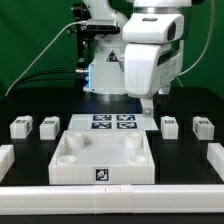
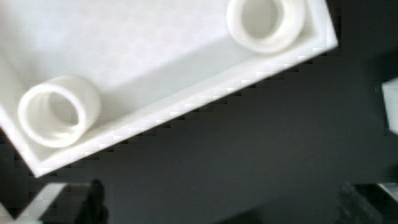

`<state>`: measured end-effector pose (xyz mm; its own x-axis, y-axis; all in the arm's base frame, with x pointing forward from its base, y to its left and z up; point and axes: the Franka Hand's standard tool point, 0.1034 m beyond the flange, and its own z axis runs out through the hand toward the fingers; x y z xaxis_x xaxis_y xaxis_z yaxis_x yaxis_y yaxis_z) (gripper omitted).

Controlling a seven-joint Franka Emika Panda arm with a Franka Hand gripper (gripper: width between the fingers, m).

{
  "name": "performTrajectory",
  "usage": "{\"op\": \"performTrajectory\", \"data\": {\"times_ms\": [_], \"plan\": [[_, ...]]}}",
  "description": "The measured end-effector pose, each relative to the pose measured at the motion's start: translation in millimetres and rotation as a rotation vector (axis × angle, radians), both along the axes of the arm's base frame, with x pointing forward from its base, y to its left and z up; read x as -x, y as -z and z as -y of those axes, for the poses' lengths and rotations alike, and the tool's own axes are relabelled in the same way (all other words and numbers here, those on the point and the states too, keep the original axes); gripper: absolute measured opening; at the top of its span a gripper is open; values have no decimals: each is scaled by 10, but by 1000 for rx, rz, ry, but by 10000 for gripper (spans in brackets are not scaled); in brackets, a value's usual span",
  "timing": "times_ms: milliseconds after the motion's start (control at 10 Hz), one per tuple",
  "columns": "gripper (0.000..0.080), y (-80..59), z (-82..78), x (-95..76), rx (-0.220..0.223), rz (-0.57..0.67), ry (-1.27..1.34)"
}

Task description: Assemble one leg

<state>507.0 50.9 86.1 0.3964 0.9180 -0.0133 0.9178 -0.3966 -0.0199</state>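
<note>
Exterior view puts the gripper above the table at about one o'clock of the recessed panel, close to the marker board. Four legs lie loose in a row. At nine o'clock of the marker board are the first leg and the second leg. At three o'clock are the third leg, nearest the gripper, and the fourth leg.

The wrist view shows the fingers spread wide with nothing between them, and the panel's socket below the camera.

The likely trouble is position. The gripper looks to be over bare table, not over a leg, so a straight descent would reach no leg. The legs also sit in close pairs, so wide fingers reaching for the third leg might knock the fourth. A leg gripped askew would probably jam at the socket.

The tags carry only black-and-white patterns. No writing can be read.
</note>
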Motion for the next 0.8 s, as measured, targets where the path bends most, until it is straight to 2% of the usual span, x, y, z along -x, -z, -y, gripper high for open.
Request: {"op": "performTrajectory", "data": {"times_ms": [100,200,300,400,800], "plan": [[650,23,-71,-181,-2,-20,-46],[650,51,54,-225,-2,-22,-78],[650,62,199,-167,4,-30,-62],[650,70,260,-158,4,-33,-69],[650,81,277,-154,4,-35,-66]]}}
